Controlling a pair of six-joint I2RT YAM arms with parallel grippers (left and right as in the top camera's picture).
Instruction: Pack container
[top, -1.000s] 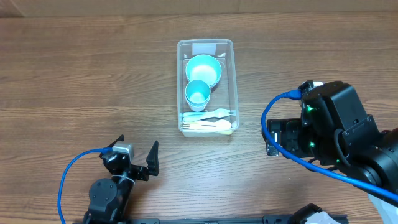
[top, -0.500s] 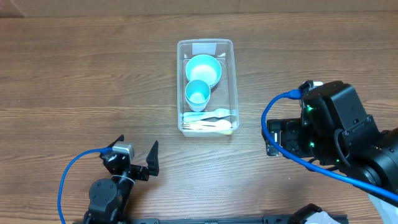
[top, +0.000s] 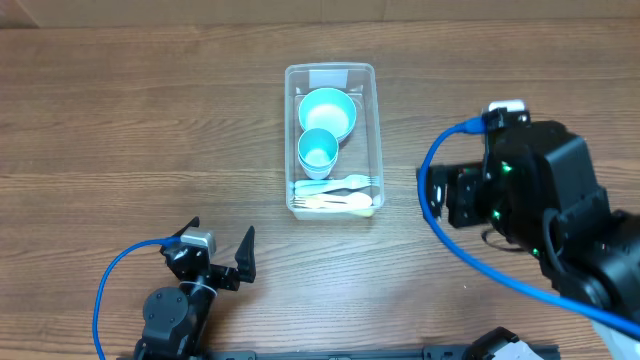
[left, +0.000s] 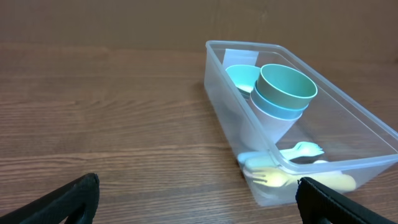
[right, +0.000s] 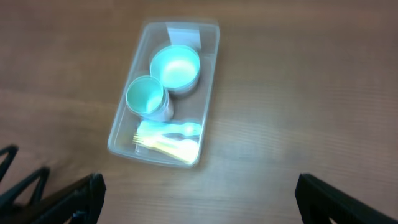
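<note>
Lower left of the overhead frame: the left fingers (top: 247, 245) are spread wide with nothing between them, tips directed toward the upper right. From them the container (top: 288, 130) is found up and to the right, near but apart. In the left wrist view its near short end sits right of centre, ahead of the tips.

Centre: the container rests on the worktop (top: 120, 120), long axis running top to bottom of the frame. Inside, from the top down, a bowl (top: 327, 112), a cup (top: 318, 152) and cutlery (top: 335, 195) laid crosswise are noted.

Right: the right arm (top: 530, 200) is placed abreast of the container's long right wall, apart from it. Its fingers are visible overhead. In the right wrist view the right fingers (right: 68, 196) are seen spread and empty, the container lying ahead, left of centre.

Judged: a short end is presented to the left fingers, a long side to the right. The left arm is clearly nearer.
</note>
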